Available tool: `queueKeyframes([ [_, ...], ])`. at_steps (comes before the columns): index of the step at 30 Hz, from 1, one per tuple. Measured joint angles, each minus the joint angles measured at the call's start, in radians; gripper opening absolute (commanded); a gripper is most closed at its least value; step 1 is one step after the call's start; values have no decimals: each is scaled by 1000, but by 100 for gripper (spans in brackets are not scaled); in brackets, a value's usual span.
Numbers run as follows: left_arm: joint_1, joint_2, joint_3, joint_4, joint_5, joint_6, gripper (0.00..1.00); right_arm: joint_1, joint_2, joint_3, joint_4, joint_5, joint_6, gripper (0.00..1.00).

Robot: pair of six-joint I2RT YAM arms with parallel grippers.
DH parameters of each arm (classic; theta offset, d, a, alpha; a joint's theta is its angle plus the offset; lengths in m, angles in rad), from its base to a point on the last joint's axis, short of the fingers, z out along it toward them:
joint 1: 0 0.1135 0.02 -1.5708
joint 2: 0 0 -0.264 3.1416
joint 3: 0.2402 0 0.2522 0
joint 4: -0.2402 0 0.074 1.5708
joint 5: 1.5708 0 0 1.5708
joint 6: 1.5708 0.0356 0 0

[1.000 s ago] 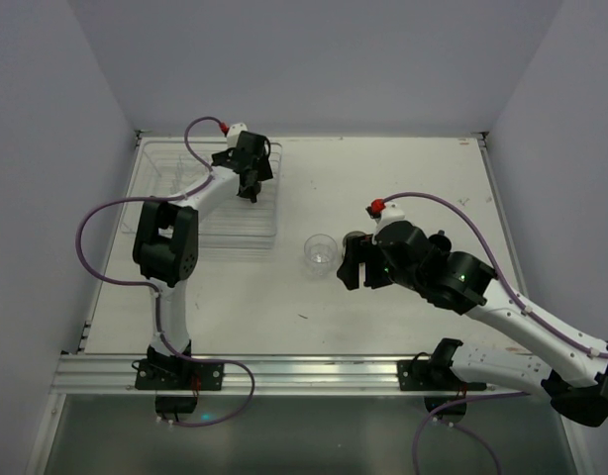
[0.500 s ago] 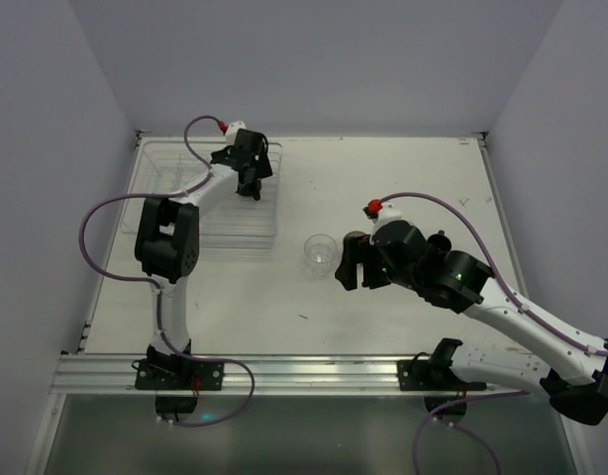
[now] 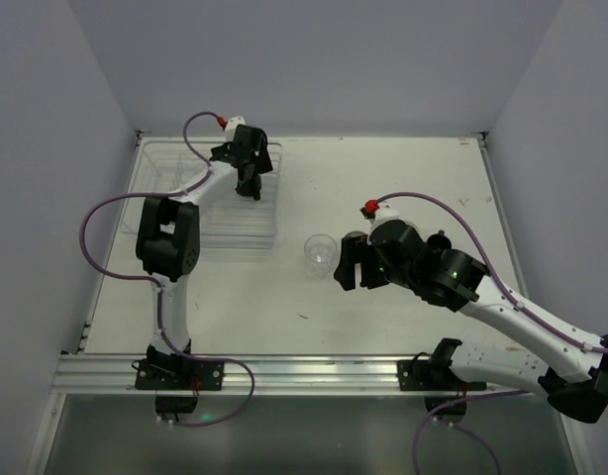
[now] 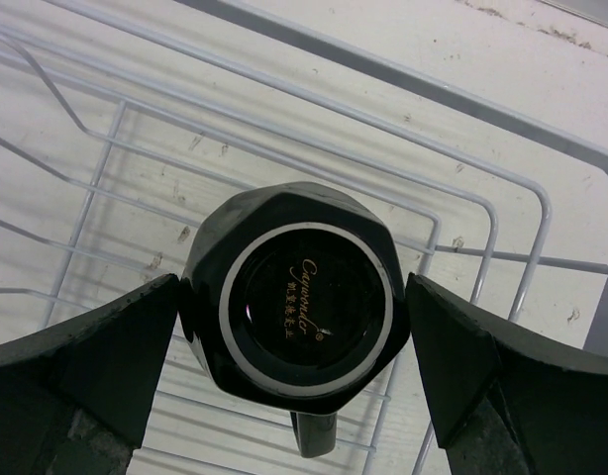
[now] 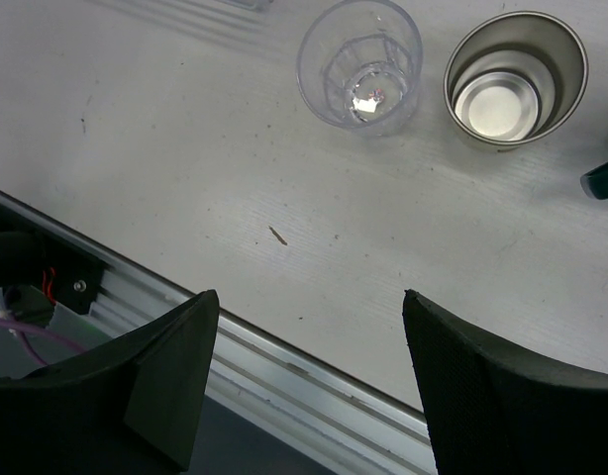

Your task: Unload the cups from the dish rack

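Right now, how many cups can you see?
3: black mug upside down in the dish rack; clear cup and metal cup side by side on the table. A teal sliver may be a fourth.

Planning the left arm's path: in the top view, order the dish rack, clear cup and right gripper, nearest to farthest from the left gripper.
1. dish rack, directly under it.
2. clear cup, standing right of the rack.
3. right gripper, just right of that cup.
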Motion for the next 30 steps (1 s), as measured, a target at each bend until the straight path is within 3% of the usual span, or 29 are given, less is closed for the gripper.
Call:
queueKeyframes([
  [22,1,17,34,2,-4,18,97,0,8,0,1,-2,-2,78],
  [30,1,21,35,9,-4,23,81,0,8,0,1,-2,-2,78],
])
